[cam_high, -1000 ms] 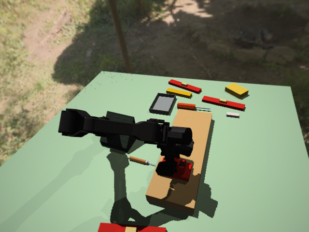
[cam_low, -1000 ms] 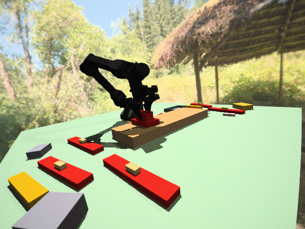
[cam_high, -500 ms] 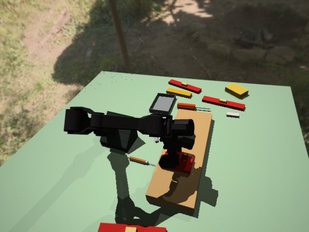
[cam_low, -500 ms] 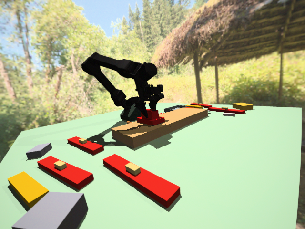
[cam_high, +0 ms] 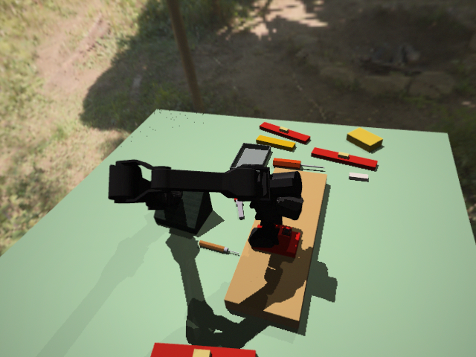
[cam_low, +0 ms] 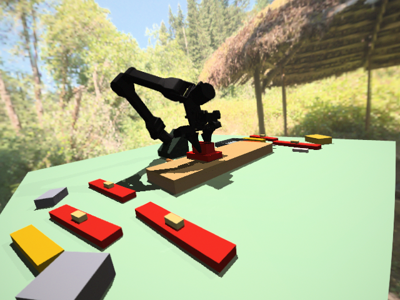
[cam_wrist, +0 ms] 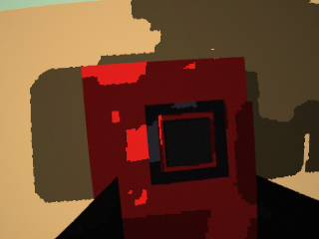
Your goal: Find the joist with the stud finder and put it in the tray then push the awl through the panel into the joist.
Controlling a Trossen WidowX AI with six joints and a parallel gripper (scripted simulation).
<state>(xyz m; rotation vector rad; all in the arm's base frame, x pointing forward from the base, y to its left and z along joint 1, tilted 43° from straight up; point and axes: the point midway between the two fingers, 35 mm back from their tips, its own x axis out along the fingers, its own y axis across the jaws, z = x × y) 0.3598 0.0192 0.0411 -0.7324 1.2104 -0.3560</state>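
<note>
The red stud finder sits flat on the tan floor panel, toward its near half in the top view. My gripper is shut on its raised block, pointing down. A dark square shows on its top in the wrist view; no lit signal is visible. The awl, with an orange-brown handle and thin metal tip, lies on the table left of the panel. The tray, dark-rimmed with a grey floor, stands beyond the panel's far end, partly hidden by the arm. The joist is hidden.
Pliers lie between the arm's base and the panel. An orange-handled screwdriver lies by the panel's far end. Red bars, yellow blocks and grey blocks lie around the table.
</note>
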